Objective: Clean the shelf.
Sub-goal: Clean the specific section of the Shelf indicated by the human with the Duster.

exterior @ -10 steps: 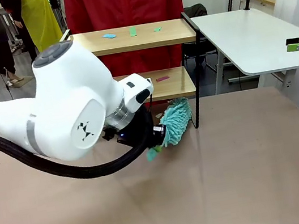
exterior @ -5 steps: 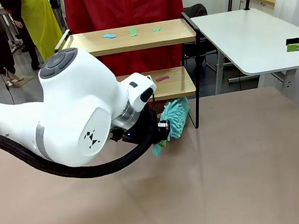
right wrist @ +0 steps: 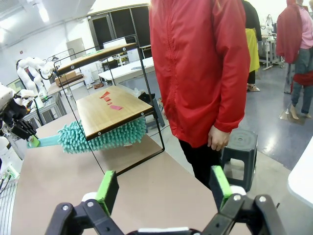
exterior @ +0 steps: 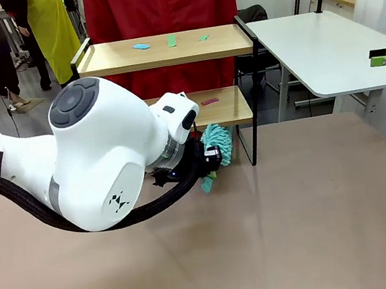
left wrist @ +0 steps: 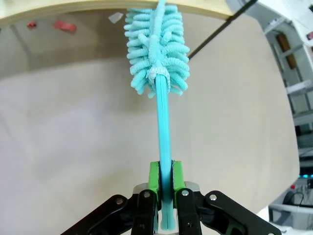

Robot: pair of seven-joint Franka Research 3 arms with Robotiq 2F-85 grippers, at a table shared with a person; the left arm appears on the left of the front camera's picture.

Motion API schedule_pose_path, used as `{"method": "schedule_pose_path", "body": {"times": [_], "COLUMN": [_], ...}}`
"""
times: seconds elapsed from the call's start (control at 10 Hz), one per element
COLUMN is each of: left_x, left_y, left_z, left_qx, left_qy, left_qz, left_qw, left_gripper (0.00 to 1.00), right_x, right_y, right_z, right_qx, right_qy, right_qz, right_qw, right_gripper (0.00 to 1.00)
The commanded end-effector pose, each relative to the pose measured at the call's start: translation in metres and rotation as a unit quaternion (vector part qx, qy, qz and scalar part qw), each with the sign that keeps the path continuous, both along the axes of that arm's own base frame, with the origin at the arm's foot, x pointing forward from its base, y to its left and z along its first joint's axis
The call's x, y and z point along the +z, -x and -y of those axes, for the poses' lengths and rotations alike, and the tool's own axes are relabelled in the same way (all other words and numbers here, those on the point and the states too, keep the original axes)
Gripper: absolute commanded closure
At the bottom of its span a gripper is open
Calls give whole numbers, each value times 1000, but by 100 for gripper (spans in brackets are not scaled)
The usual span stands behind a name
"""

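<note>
— What is the arm holding?

— The left fingers [left wrist: 159,177] are clenched on the flat end of a teal duster [left wrist: 157,46]; the handle is thin, smooth plastic, stiff I'd guess, and might slip in a looser hold; the head, out past the fingertips, is fluffy chenille loops, soft and light.

— And the shelf?

— The shelf [exterior: 163,51] stands straight ahead of those fingers, at the far edge of the tan surface [exterior: 323,212]; two pale wooden boards in a thin black frame; the duster's tip sits at the lower board's front edge, touching or just under, I cannot tell; small red scraps [exterior: 209,101] lie on that board, teal scraps [exterior: 141,46] on the top one; the rack looks rigid but light, so a hard push could shift it; the raised side rails seem the place to steady it.

— The other arm?

— The right fingers [exterior: 385,59] hang released, well off to the side, grasping nothing.
</note>
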State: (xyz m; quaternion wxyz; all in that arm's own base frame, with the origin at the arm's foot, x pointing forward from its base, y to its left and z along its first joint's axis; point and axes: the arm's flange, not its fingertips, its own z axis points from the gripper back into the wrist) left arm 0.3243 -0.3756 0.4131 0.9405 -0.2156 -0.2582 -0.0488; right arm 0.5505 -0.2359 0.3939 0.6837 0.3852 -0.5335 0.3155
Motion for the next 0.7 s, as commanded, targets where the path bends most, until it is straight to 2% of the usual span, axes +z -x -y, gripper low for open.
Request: {"method": "schedule_pose_path", "body": {"times": [0.0, 0.6], "left_x": [-12, -45], "left_y": [-6, -14], "left_z": [47, 81], "left_qx": [39, 37], "left_qy": [-4, -14], "left_qz": [13, -1], "left_qw": [999, 999], "left_gripper": [87, 87], "right_x": [3, 3], "right_y": [0, 0], "right_z": [-1, -1], "right_qx": [2, 2], "right_qy": [1, 1], "right_qz": [2, 2], "right_qw": [1000, 1000], "right_gripper": [0, 0]}}
